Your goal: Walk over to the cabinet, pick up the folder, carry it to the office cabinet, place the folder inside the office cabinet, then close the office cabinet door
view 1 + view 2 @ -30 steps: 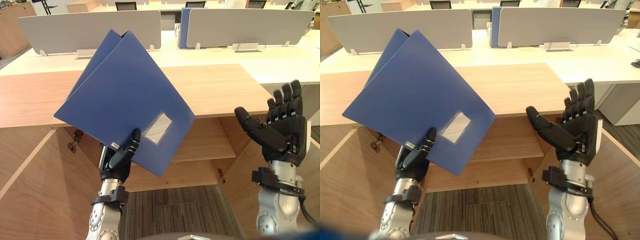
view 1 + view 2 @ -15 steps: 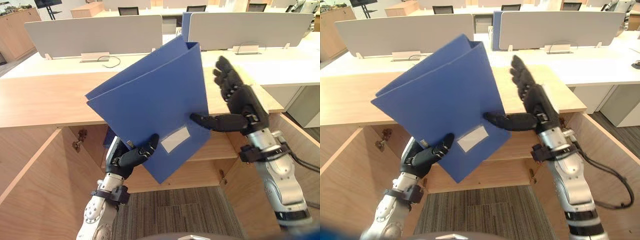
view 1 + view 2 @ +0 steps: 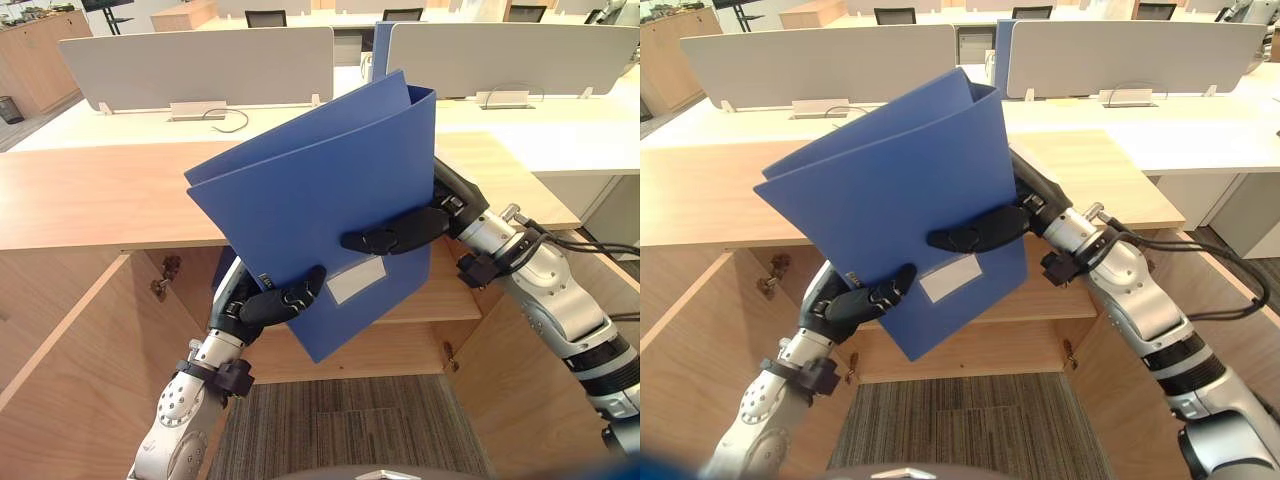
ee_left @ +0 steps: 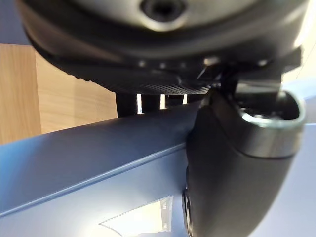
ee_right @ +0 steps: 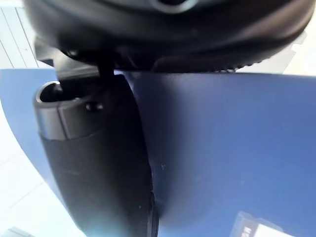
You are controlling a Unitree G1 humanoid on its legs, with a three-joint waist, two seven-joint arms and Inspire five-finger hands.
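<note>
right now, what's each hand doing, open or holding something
left hand: closed on the blue folder, thumb pinching its front near the lower edge.
right hand: still open, closing on the same folder, thumb across its front, fingers behind it.

- The office cabinet (image 3: 100,195) has a flat top of light wood that runs across the view, just in front of the desks.
- Below the top, both cabinet doors are swung open: the left door (image 3: 55,380) and the right door (image 3: 505,400).
- A wooden shelf (image 3: 425,305) sits inside the cabinet.
- Grey striped carpet (image 3: 340,420) covers the floor between the doors.
- A white desk (image 3: 110,128) behind the cabinet carries two grey partition screens (image 3: 190,65), standing upright.
- A black cable (image 3: 225,118) lies looped on the desk at the foot of the left screen.
- A thin cable (image 3: 505,98) rests by the right screen.
</note>
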